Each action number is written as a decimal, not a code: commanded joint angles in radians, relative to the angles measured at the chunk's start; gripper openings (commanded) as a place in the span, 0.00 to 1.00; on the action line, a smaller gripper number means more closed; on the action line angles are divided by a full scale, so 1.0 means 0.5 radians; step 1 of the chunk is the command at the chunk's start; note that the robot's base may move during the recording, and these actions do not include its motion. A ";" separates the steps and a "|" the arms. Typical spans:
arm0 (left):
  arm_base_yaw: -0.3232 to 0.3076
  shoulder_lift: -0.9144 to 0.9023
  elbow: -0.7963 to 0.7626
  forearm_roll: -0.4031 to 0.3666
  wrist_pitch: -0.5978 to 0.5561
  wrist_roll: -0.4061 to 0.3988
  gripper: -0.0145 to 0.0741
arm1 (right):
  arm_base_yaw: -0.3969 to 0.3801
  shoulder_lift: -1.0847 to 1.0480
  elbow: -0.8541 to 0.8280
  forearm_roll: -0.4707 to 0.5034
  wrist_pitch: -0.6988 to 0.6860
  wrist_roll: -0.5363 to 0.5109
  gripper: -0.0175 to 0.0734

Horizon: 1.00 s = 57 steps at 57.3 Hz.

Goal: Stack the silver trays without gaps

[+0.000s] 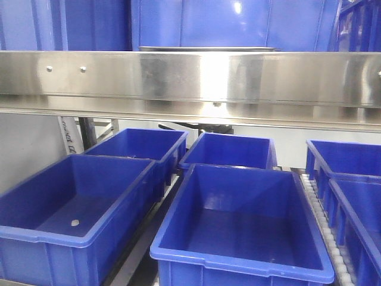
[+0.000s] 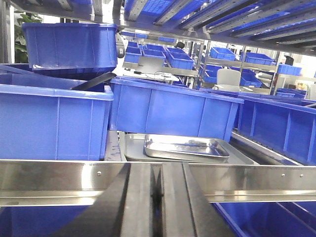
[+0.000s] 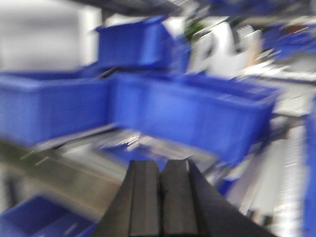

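In the left wrist view a shiny silver tray (image 2: 187, 147) lies on top of a larger, duller silver tray (image 2: 132, 148). It is turned a little askew and sits toward the right, on the shelf behind the steel beam (image 2: 276, 181). My left gripper (image 2: 157, 167) is shut and empty, in front of and below the beam, short of the trays. In the front view only a thin tray rim (image 1: 205, 49) shows above the beam (image 1: 190, 77). My right gripper (image 3: 160, 164) is shut and empty. Its view is heavily blurred, and the trays are only silver streaks (image 3: 123, 140) ahead.
Deep blue bins (image 2: 54, 121) stand left of the trays and another (image 2: 173, 108) stands right behind them. More bins (image 2: 281, 123) are to the right. Below the beam, several open blue bins (image 1: 238, 226) sit on roller tracks (image 1: 324, 220).
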 commanded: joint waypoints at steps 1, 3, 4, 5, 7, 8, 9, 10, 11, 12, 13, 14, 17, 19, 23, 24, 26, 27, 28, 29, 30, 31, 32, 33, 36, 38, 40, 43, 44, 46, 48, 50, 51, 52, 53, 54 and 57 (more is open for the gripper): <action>-0.014 -0.004 -0.002 -0.013 -0.020 -0.011 0.16 | -0.237 -0.053 0.146 -0.005 -0.310 -0.015 0.10; -0.014 -0.004 -0.002 -0.013 -0.020 -0.011 0.16 | -0.319 -0.072 0.230 0.011 -0.408 -0.015 0.10; -0.014 -0.004 -0.002 -0.013 -0.020 -0.011 0.16 | -0.364 -0.081 0.273 0.015 -0.449 -0.015 0.10; -0.014 -0.004 -0.002 -0.013 -0.020 -0.011 0.16 | -0.392 -0.084 0.299 0.025 -0.475 -0.015 0.10; -0.014 -0.004 -0.002 -0.013 -0.020 -0.011 0.16 | -0.464 -0.098 0.380 0.034 -0.540 -0.015 0.10; -0.014 -0.004 -0.002 -0.013 -0.020 -0.011 0.16 | -0.493 -0.098 0.417 0.035 -0.556 -0.015 0.10; -0.014 -0.004 -0.002 -0.013 -0.020 -0.011 0.16 | -0.511 -0.101 0.440 0.035 -0.572 -0.015 0.10; -0.014 -0.004 -0.002 -0.013 -0.020 -0.011 0.16 | -0.533 -0.111 0.473 0.035 -0.577 -0.015 0.10; -0.014 -0.004 -0.002 -0.013 -0.020 -0.011 0.16 | -0.552 -0.114 0.505 0.035 -0.585 -0.015 0.10; -0.014 -0.004 -0.002 -0.013 -0.020 -0.011 0.16 | -0.567 -0.123 0.527 0.035 -0.587 -0.015 0.10; -0.014 -0.004 -0.002 -0.013 -0.020 -0.011 0.16 | -0.579 -0.128 0.558 0.035 -0.590 -0.015 0.10; -0.014 -0.004 -0.002 -0.013 -0.020 -0.011 0.16 | -0.583 -0.137 0.589 0.035 -0.596 -0.015 0.10; -0.014 -0.004 -0.002 -0.013 -0.020 -0.011 0.16 | -0.596 -0.158 0.677 0.020 -0.630 -0.015 0.10; -0.014 -0.004 -0.002 -0.013 -0.020 -0.011 0.16 | -0.596 -0.173 0.752 -0.006 -0.668 -0.015 0.10; -0.014 -0.004 -0.002 -0.013 -0.020 -0.011 0.16 | -0.596 -0.214 0.876 -0.029 -0.778 -0.015 0.10; -0.014 -0.004 -0.002 -0.013 -0.020 -0.011 0.16 | -0.596 -0.221 0.915 -0.029 -0.815 -0.015 0.10; -0.014 -0.004 -0.002 -0.013 -0.020 -0.011 0.16 | -0.596 -0.240 0.977 -0.029 -0.878 -0.015 0.10; -0.014 -0.004 -0.002 -0.013 -0.020 -0.011 0.16 | -0.596 -0.255 1.014 -0.029 -0.916 -0.015 0.10; -0.014 -0.004 -0.002 -0.013 -0.020 -0.011 0.16 | -0.596 -0.265 1.037 -0.029 -0.945 -0.015 0.10; -0.014 -0.004 -0.002 -0.013 -0.020 -0.011 0.16 | -0.596 -0.278 1.072 -0.029 -0.966 -0.015 0.10; -0.014 -0.004 -0.002 -0.013 -0.020 -0.011 0.16 | -0.596 -0.294 1.103 -0.029 -0.987 -0.015 0.10; -0.014 -0.004 -0.002 -0.013 -0.020 -0.011 0.16 | -0.596 -0.304 1.133 -0.029 -1.002 -0.015 0.10; -0.014 -0.004 -0.002 -0.013 -0.020 -0.011 0.16 | -0.596 -0.319 1.152 -0.029 -1.008 -0.015 0.10; -0.014 -0.004 -0.002 -0.013 -0.020 -0.011 0.16 | -0.596 -0.330 1.179 -0.029 -1.012 -0.015 0.10; -0.014 -0.004 -0.002 -0.013 -0.020 -0.011 0.16 | -0.596 -0.370 1.250 -0.034 -1.017 -0.015 0.10; -0.014 -0.004 -0.002 -0.013 -0.020 -0.011 0.16 | -0.596 -0.397 1.298 -0.044 -1.027 -0.015 0.10; -0.014 -0.004 -0.002 -0.013 -0.020 -0.011 0.16 | -0.596 -0.416 1.346 -0.056 -1.046 -0.015 0.10; -0.014 -0.004 -0.002 -0.013 -0.020 -0.011 0.16 | -0.593 -0.425 1.346 -0.069 -1.062 -0.015 0.10; -0.014 -0.004 -0.002 -0.013 -0.020 -0.011 0.16 | -0.593 -0.425 1.346 -0.076 -1.006 -0.015 0.10; -0.014 -0.004 -0.002 -0.013 -0.020 -0.011 0.16 | -0.582 -0.425 1.346 -0.129 -0.945 -0.015 0.10; -0.014 -0.004 -0.002 -0.013 -0.020 -0.011 0.16 | -0.573 -0.425 1.346 -0.138 -0.945 -0.015 0.10; -0.014 -0.004 -0.002 -0.013 -0.020 -0.011 0.16 | -0.567 -0.425 1.346 -0.138 -0.945 -0.015 0.10; -0.014 -0.004 -0.002 -0.013 -0.020 -0.011 0.16 | -0.564 -0.425 1.346 -0.138 -0.961 -0.015 0.10; -0.014 -0.004 -0.002 -0.013 -0.020 -0.011 0.16 | -0.564 -0.425 1.346 -0.138 -0.961 -0.015 0.10; -0.014 -0.004 -0.002 -0.013 -0.020 -0.011 0.16 | -0.559 -0.425 1.346 -0.138 -0.961 -0.015 0.10; -0.014 -0.004 -0.002 -0.013 -0.020 -0.011 0.16 | -0.559 -0.425 1.346 -0.138 -0.961 -0.015 0.10; -0.014 -0.004 -0.002 -0.013 -0.020 -0.011 0.16 | -0.559 -0.425 1.346 -0.117 -0.945 -0.011 0.10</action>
